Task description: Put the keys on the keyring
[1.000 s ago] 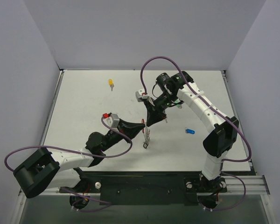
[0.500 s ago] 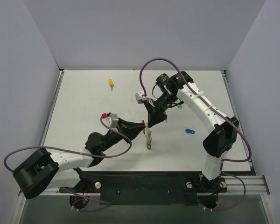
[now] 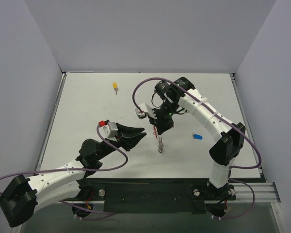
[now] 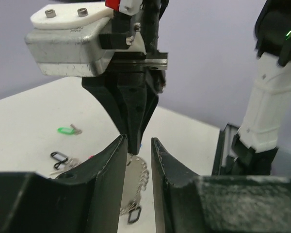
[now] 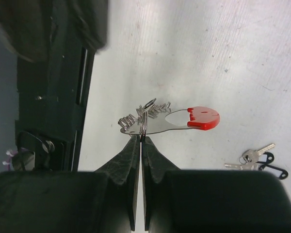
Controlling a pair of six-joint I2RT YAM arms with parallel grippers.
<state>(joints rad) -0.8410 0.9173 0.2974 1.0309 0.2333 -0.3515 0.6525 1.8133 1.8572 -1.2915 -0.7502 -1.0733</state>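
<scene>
My right gripper (image 3: 160,132) is shut on the keyring (image 3: 160,143) and holds it above the table, with its chain hanging down. In the right wrist view the fingertips (image 5: 141,138) pinch the silver ring, and the red arc (image 5: 203,118) sticks out to the right. My left gripper (image 3: 141,135) is open and empty, just left of the keyring. In the left wrist view its fingers (image 4: 114,165) frame the right gripper's tip and the dangling chain (image 4: 136,194). The blue key (image 3: 197,137) lies on the table to the right.
A yellow key (image 3: 115,87) lies at the far left of the table. A green key (image 4: 65,130) and a black-headed key (image 4: 58,157) lie beyond the keyring; the black one also shows in the right wrist view (image 5: 262,158). Grey walls enclose the table.
My left gripper has drawn back to the left, away from the keyring it was against. The right gripper keeps the keyring and has shifted slightly.
</scene>
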